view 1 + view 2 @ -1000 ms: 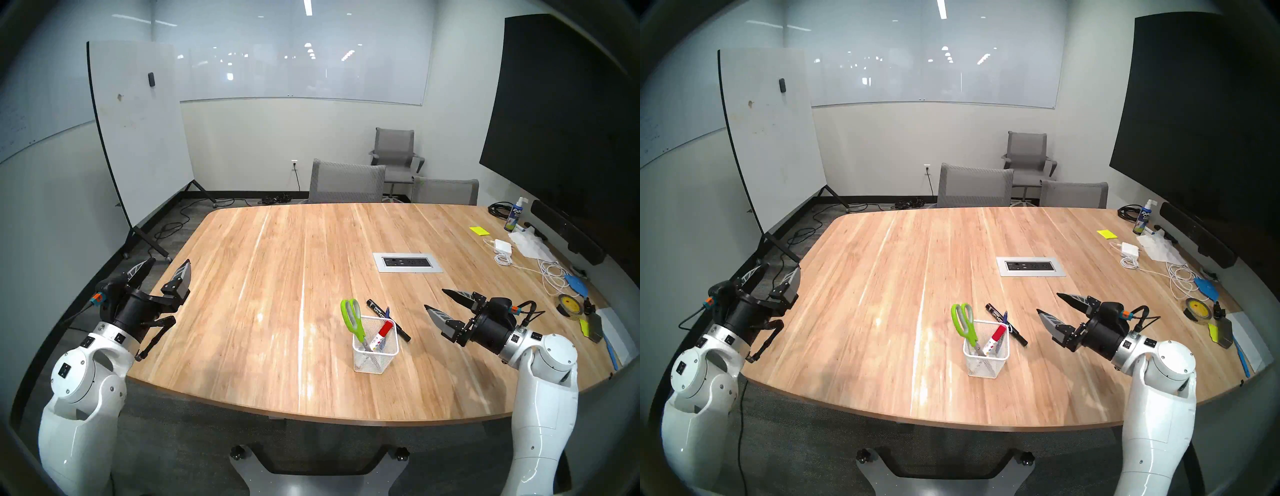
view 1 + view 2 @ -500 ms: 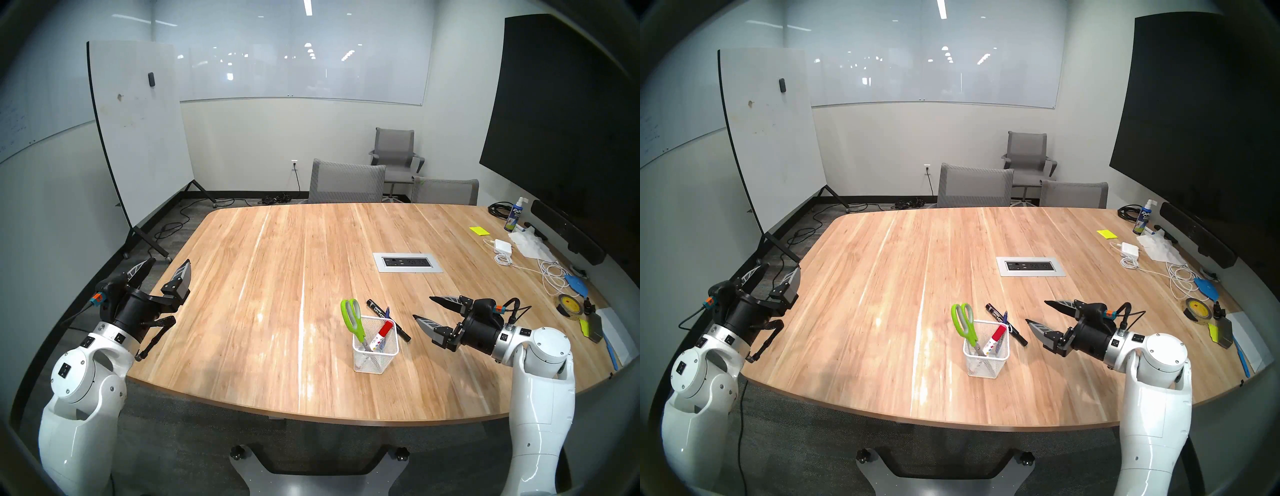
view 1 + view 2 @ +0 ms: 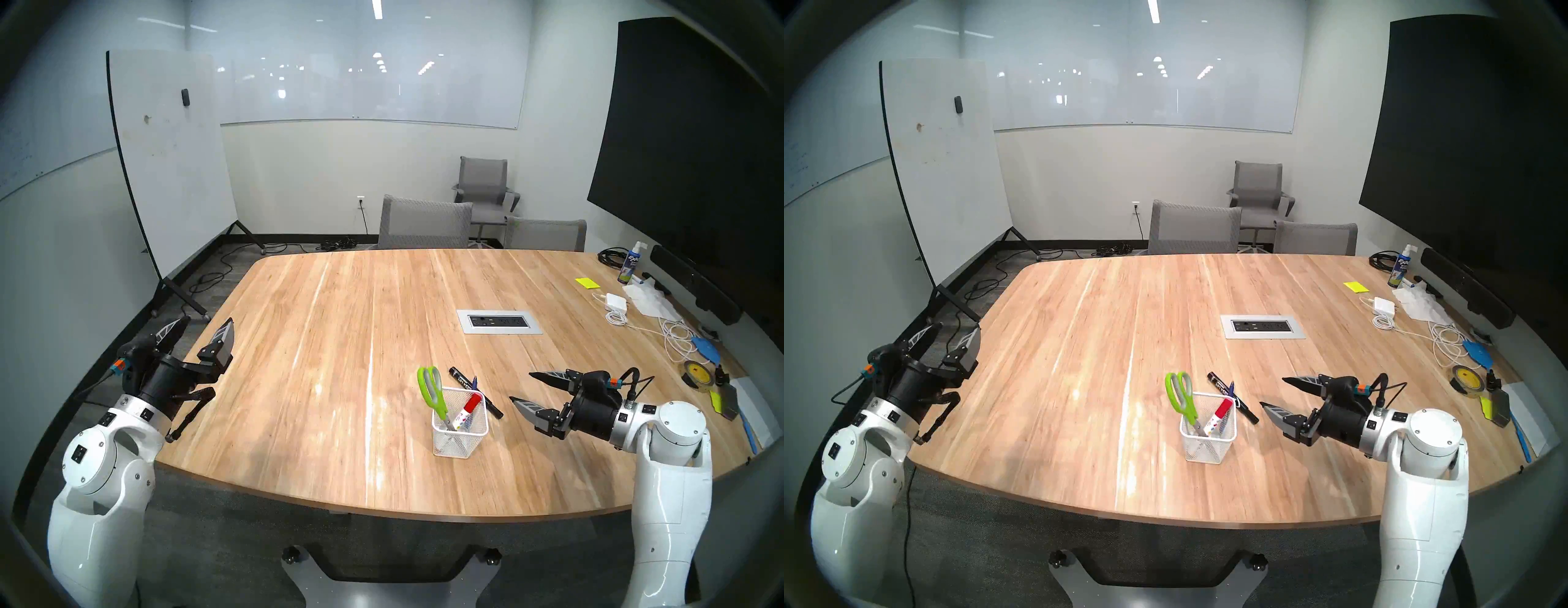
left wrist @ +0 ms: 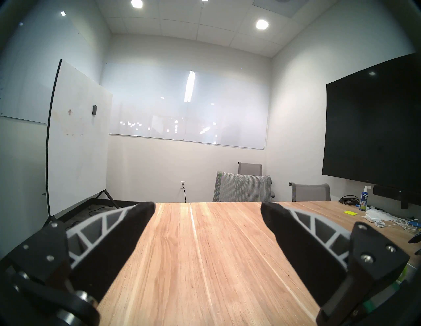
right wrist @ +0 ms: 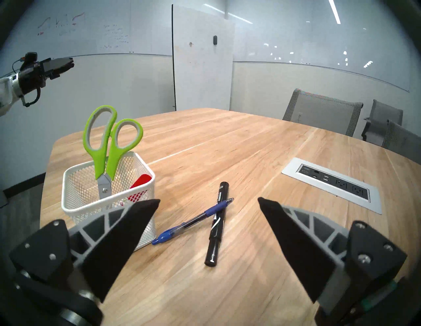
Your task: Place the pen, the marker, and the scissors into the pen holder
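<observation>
Standing near the front of the wooden table, the white mesh pen holder is seen with the scissors already inside it, blades down and lime-green handle loops leaning up and out over the rim. A red-capped marker is also propped in the holder, tilted toward its right side.

Just beyond and to the right of the holder, the black marker is laid flat on the table, and the blue pen is laid across it, so that the two are crossed and touching. The cap end of the pen is seen just beside the holder's base in the right wrist view.

The right gripper is held above the table to the right of the pen and black marker, pointed toward them, with its jaws spread wide and nothing between them. The left gripper is held at the table's left edge, well apart from everything, its jaws likewise wide apart and empty.
</observation>
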Robot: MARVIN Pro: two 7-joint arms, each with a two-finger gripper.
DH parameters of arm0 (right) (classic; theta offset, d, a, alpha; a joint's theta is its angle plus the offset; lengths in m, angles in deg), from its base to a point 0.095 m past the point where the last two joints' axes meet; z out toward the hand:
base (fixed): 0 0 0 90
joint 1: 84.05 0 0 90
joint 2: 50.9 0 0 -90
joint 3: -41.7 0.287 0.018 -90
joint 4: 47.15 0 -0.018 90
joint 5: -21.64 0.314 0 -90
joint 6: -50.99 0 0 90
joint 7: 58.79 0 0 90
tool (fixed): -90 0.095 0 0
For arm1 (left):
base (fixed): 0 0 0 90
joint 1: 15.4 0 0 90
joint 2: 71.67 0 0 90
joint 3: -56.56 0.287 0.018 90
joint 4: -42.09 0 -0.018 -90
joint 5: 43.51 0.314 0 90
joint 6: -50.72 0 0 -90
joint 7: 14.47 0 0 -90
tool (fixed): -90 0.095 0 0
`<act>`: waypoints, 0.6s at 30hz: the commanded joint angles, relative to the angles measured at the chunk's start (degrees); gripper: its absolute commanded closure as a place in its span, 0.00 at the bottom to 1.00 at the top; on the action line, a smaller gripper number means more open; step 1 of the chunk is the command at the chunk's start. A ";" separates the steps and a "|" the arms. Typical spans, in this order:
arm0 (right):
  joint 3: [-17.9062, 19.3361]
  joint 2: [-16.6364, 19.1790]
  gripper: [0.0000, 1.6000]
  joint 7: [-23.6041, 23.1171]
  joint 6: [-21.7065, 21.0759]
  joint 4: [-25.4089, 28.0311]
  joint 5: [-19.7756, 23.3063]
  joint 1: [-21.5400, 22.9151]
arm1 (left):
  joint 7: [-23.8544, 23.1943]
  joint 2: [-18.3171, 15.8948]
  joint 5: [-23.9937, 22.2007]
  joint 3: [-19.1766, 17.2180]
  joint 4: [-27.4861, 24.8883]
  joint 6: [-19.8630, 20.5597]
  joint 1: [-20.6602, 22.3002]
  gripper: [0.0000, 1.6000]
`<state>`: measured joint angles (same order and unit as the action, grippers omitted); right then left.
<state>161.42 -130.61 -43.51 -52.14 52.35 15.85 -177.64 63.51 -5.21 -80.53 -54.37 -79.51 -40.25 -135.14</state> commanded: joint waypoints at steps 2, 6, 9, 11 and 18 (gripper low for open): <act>-0.92 0.73 0.00 -0.45 -1.51 0.53 -0.52 1.15 | 0.07 -0.11 0.00 -0.36 -0.94 0.13 0.08 0.00; -1.78 1.07 0.00 -0.34 -2.62 -0.11 -1.52 1.55 | 0.04 -0.07 0.02 -0.38 -0.95 0.16 0.10 0.00; -2.43 1.23 0.00 -0.12 -2.84 -0.45 -2.34 1.87 | 0.01 -0.04 0.04 -0.39 -0.95 0.17 0.11 0.00; -2.96 1.22 0.00 0.26 -3.12 -0.81 -3.23 2.28 | -0.01 -0.01 0.06 -0.39 -0.94 0.19 0.12 0.00; -4.42 1.09 0.00 1.39 -3.76 -2.33 -5.24 3.76 | -0.06 0.06 0.10 -0.41 -0.94 0.22 0.16 0.00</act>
<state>158.01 -129.55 -43.09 -55.59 50.44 11.19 -176.10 63.37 -5.02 -80.39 -54.43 -79.51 -40.12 -135.05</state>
